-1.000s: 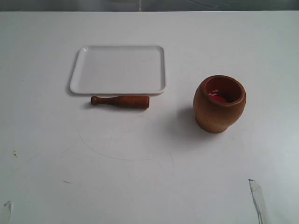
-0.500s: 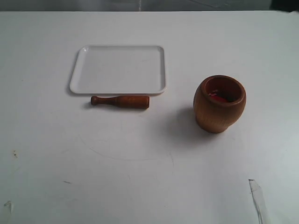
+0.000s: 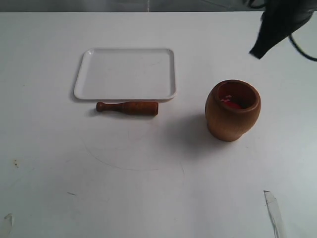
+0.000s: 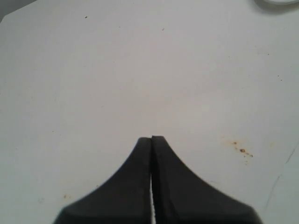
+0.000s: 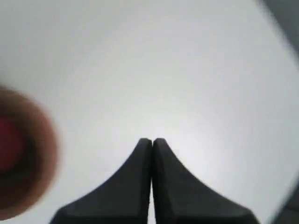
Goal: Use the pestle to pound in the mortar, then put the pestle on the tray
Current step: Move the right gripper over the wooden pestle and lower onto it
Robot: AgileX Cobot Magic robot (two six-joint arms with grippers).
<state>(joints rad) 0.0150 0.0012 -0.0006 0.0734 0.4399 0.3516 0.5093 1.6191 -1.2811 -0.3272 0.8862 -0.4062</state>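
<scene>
The brown wooden mortar (image 3: 233, 110) stands upright at the right of the table, red inside; the right wrist view shows it as a blurred brown shape (image 5: 23, 154). The dark reddish-brown pestle (image 3: 128, 107) lies flat just in front of the white tray (image 3: 126, 74), close to its near rim. My right gripper (image 3: 257, 52) hangs shut in the air at the upper right, behind and above the mortar; its tips (image 5: 152, 140) hold nothing. My left gripper (image 4: 152, 137) is shut and empty over bare table, out of the exterior view.
The white table (image 3: 148, 173) has faint scuffs and rust-coloured specks (image 4: 243, 150). A strip of clear tape (image 3: 273, 210) sits near the front right edge. A corner of the tray (image 4: 280, 2) shows in the left wrist view.
My right arm has come into the exterior view at the upper right corner. The mortar, pestle and tray have not moved.
</scene>
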